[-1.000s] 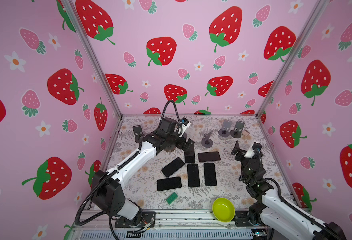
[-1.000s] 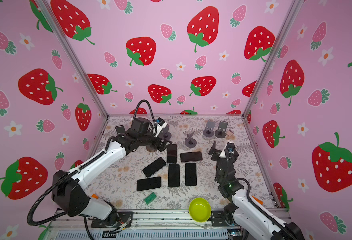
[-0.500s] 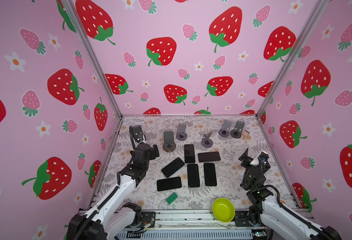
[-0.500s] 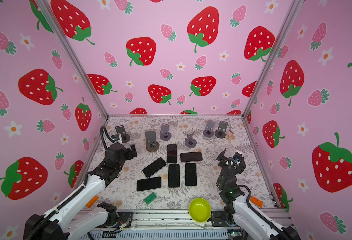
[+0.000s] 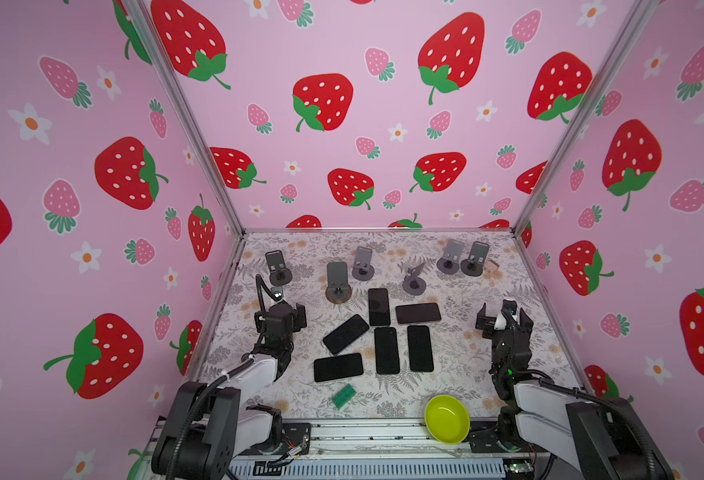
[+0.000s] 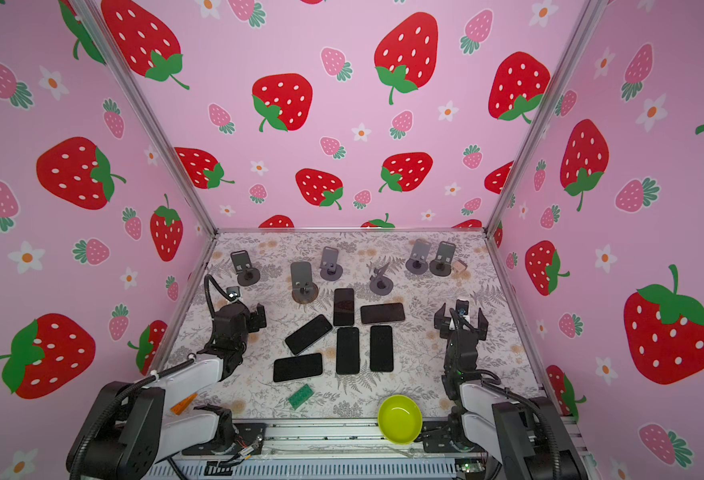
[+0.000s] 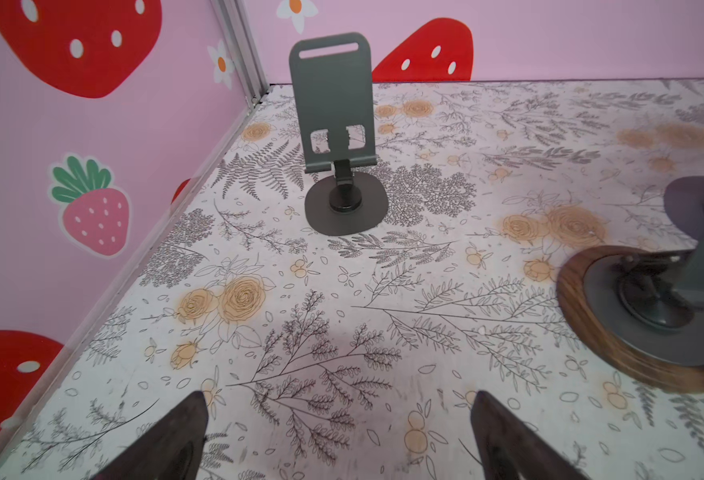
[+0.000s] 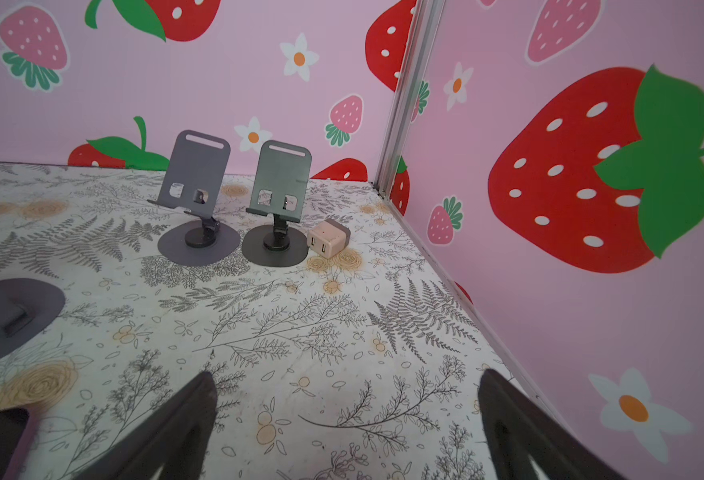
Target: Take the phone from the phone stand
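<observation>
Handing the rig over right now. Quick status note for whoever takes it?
Left gripper: open, empty, above bare table on its left side.
Right gripper: open, empty, on the right side.
Six phones lie flat mid-table.
Six phone stands along the back all look empty.
Done: phones off stands.
Left: nothing apparent; maybe double-check the side-on stand.
</observation>
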You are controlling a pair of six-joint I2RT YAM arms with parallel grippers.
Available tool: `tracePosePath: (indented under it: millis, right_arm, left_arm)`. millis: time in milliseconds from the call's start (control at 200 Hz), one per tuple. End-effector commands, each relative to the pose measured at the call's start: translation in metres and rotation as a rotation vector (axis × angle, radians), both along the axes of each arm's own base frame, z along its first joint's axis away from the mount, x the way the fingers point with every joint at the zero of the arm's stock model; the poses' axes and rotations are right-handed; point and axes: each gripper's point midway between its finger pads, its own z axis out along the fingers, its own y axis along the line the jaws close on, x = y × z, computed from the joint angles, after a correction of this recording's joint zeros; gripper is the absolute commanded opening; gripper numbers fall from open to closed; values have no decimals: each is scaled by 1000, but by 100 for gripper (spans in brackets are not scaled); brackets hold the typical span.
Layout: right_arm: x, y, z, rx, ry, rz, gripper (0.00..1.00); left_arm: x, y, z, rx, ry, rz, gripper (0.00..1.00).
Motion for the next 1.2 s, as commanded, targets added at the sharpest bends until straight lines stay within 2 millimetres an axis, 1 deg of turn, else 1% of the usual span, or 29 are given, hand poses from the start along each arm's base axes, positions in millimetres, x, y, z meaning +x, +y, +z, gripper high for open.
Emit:
tracePosePath:
  millis: [0,35,75,130,180,240,315,360,385,445,510,560,740,825,1191]
  right_arm:
    - [10,10,26,48,-122,91,100]
    - [13,8,25,57,-123,88,100]
    - [18,5,25,69,-122,74,100]
    - [23,1,26,88,-136,63,100]
    - [27,0,21,92,-128,59,100]
    - [32,-3,15,95,-124,38,100]
    - [36,-9,2,106,-102,0,100]
    - [40,-13,4,110,-119,-29,100]
    - [43,-12,3,111,-109,-26,100]
    - [53,-11,-7,109,-33,-29,100]
    - [63,-6,-8,88,-22,-15,100]
    - [63,-6,-11,85,2,-19,100]
    - [63,-6,-9,84,-9,-17,100]
    - [63,-6,-10,83,-7,-18,100]
    - [64,-5,-10,78,-4,-18,100]
  left_arm:
    - [29,-21,29,7,-130,-156,99]
    - [33,-26,28,4,-122,-191,99]
    - [38,-27,27,-7,-127,-199,99]
    - [42,-22,24,-24,-149,-178,99]
    - [44,-17,18,-40,-146,-159,99]
    - [46,-17,11,-51,-149,-165,99]
    - [50,-16,2,-59,-120,-165,99]
    - [54,-12,-1,-72,-107,-151,99]
    - [55,-11,-2,-77,-95,-153,99]
    - [56,-13,-2,-84,-90,-169,99]
    - [57,-18,-4,-88,-72,-198,99]
    - [58,-17,-4,-91,-73,-196,99]
    - [59,-16,-4,-113,-64,-203,99]
    - [60,-12,-5,-114,-55,-180,99]
    - [59,-12,-5,-114,-56,-180,99]
